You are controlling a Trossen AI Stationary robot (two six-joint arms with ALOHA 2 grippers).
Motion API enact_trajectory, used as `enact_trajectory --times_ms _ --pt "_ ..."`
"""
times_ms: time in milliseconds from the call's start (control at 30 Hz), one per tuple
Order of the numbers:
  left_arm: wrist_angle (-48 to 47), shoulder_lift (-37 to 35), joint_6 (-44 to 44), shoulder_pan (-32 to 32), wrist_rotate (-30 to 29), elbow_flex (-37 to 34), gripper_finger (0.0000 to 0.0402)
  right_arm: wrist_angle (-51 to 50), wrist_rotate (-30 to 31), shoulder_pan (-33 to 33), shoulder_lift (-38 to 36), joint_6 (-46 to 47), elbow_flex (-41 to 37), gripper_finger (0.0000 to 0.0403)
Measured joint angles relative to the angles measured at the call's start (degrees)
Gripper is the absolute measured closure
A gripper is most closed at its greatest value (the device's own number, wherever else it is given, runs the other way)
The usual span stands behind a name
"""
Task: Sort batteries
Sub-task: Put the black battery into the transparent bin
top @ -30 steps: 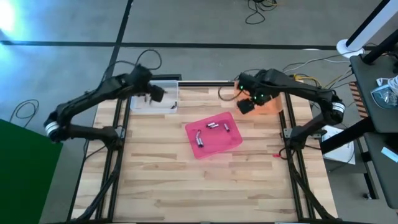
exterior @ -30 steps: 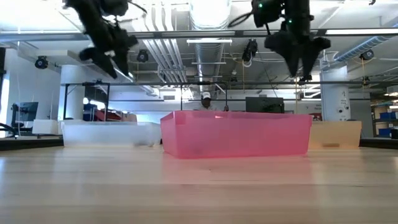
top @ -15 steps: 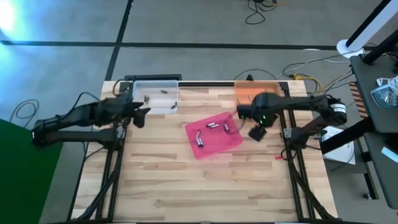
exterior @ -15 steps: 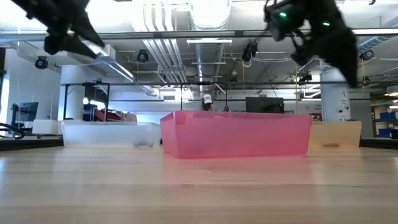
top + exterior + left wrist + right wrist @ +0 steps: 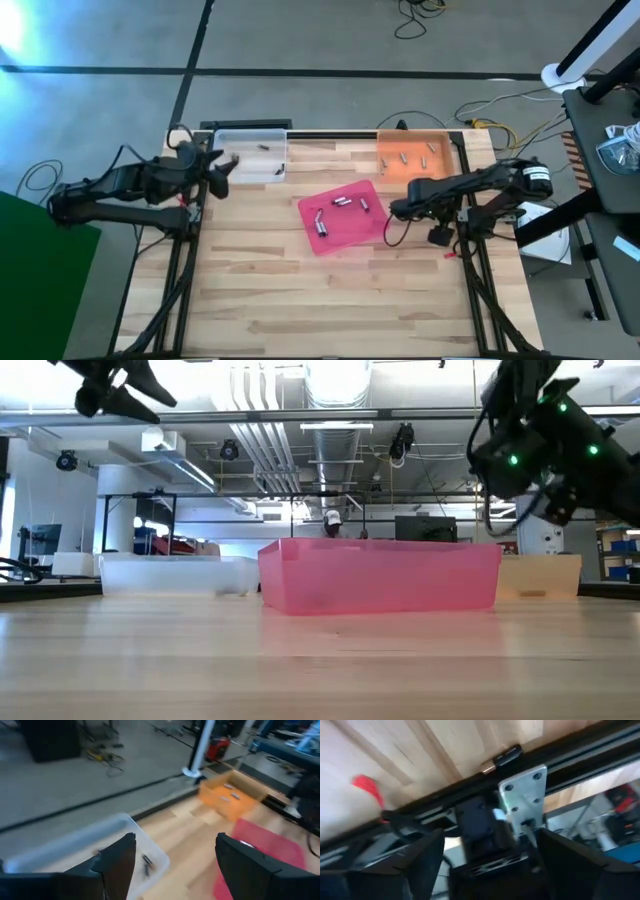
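Several batteries (image 5: 345, 203) lie in the pink tray (image 5: 350, 235) at the table's middle. Three more batteries (image 5: 280, 168) lie in the clear tray (image 5: 245, 140) at the far left, and several batteries (image 5: 412, 155) lie in the orange tray (image 5: 390, 168) at the far right. My left gripper (image 5: 222, 165) hangs open and holds nothing, high over the table's left edge beside the clear tray (image 5: 75, 845). My right gripper (image 5: 437, 236) is open and holds nothing, over the table's right edge rail, right of the pink tray.
A black frame rail (image 5: 470, 785) with a metal bracket (image 5: 522, 790) runs along the table's right edge. A red mark (image 5: 367, 787) and a small dark cylinder (image 5: 502, 756) sit on the wood beside it. Bare wood fills the table's near half (image 5: 320, 300).
My left gripper has drawn back from over the clear tray toward the table's left edge. My right gripper has swung from over the orange tray toward the table's near and right edges. It now hangs over the right rail.
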Motion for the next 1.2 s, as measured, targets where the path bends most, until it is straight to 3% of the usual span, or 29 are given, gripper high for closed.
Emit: enact_trajectory --times_ms 200,400,767,1033,1200 --pt "-0.3 3.3 4.4 0.0 -5.1 4.5 0.0149 6.3 3.0 -0.2 1.0 -6.8 -3.9 0.0078" --pt "-2.2 4.6 2.8 0.0 -6.3 6.3 0.0148 11.4 -0.5 0.1 3.4 -9.8 -6.4 0.0091" --pt "-3.9 4.6 1.2 0.0 -6.6 5.9 0.0148 11.2 -2.2 0.6 20.1 -11.9 -6.1 0.0079" --pt "-10.1 4.5 -4.1 0.0 -6.4 5.9 0.0148 15.7 -2.2 0.5 18.7 -10.4 -7.8 0.0078" --pt "-12.5 4.4 -5.3 0.0 -5.9 6.2 0.0148 13.7 1.4 0.5 16.4 -5.9 -7.7 0.0078"
